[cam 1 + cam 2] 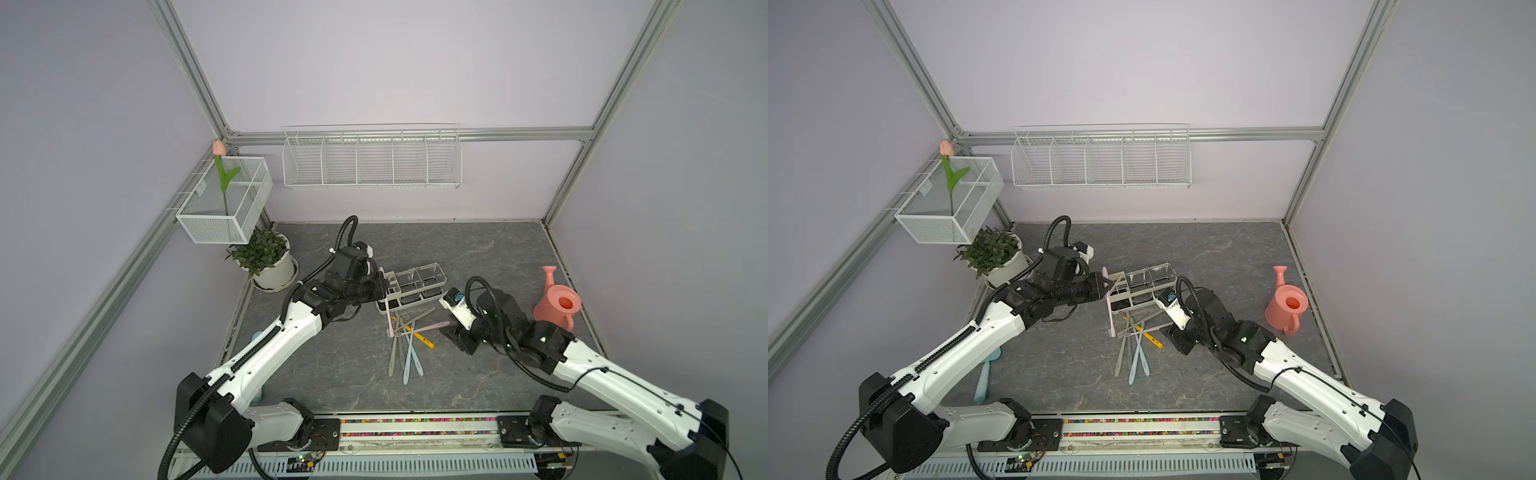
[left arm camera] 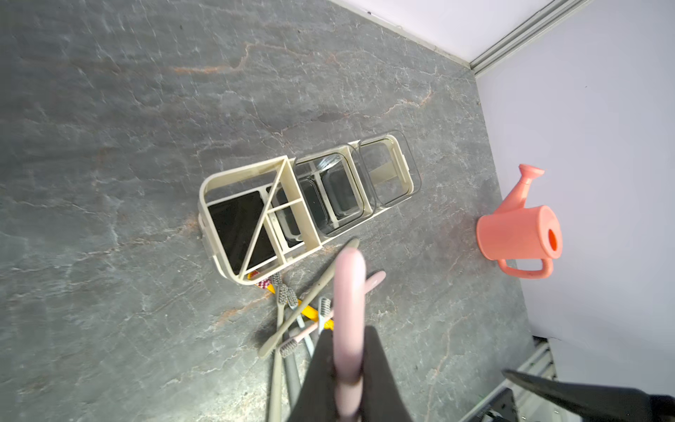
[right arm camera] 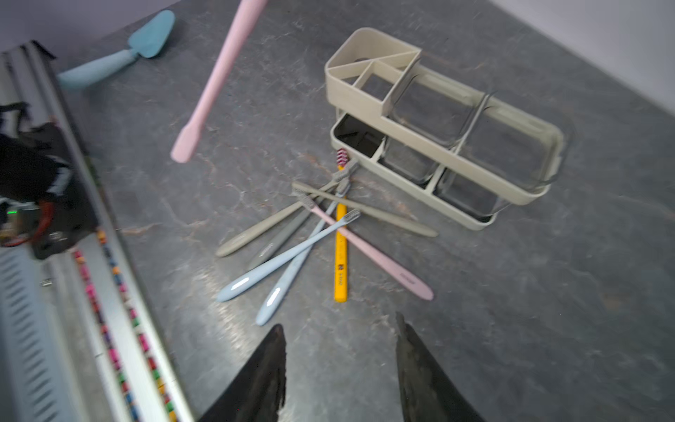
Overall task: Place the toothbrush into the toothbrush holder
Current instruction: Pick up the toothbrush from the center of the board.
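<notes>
Progress: the pick-up is looking done and the drop-in is not; I'm seeing nothing standing in the rack yet
Left pincer (image 1: 381, 286): it's clamping tight on a pale pink toothbrush (image 1: 388, 312), pinching it near the upper end
Pink toothbrush: it's hanging close to upright below the left pincer and clear of the table, with the head end lowest; it's slim, smooth and matt, and I'm not making out bristles from here
Toothbrush holder (image 2: 241, 171): it's sitting just beyond the left pincer's tips, with the cream divided bin nearest them and two clear square cups running away in a row, and every section is looking empty
Toothbrush against holder: it's hanging just beside the cream end and not inside any section; whether its low end is sitting above or below the rim, I'm not able to tell
Heap of toothbrushes (image 3: 314, 226): grey, blue, pink and yellow ones are lying crossed on the table between the two pincers, just beside the holder's long wall
Right pincer (image 3: 339, 321): its jaws are standing apart and gripping nothing, and it's hovering well above the table just short of the heap's handle ends
Remaining: to my eye the right pincer is needing to take the brush from the left one, bring it over one opening of the cream bin, lower it in and let go
</notes>
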{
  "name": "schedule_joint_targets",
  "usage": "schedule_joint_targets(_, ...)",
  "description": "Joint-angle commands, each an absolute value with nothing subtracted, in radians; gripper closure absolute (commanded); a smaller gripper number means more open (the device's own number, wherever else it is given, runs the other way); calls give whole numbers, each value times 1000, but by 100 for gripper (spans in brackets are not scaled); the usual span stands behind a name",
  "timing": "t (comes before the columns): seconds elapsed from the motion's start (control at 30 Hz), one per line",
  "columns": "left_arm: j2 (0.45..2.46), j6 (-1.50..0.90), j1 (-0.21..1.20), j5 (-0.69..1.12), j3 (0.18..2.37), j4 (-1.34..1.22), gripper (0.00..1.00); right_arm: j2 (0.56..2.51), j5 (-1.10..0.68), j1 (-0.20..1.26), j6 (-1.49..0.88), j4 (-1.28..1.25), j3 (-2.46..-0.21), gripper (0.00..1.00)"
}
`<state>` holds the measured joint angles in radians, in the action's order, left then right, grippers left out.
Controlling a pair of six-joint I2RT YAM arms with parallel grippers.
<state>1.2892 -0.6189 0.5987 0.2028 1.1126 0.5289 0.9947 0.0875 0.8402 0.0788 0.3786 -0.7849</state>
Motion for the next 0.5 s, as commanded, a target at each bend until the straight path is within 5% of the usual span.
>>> schedule_joint_targets(0.0,1330,-633,588,389,1128,513,100,1018,377,900,259,79,-732,49)
schedule_joint_targets(0.23,1471,-589,578,599,1256,595,100,1133,563,1055,603,-387,-598,54)
schedule_joint_targets(0.47,1571,-501,570,659,1370,739,100,1247,631,1205,822,-467,-619,54)
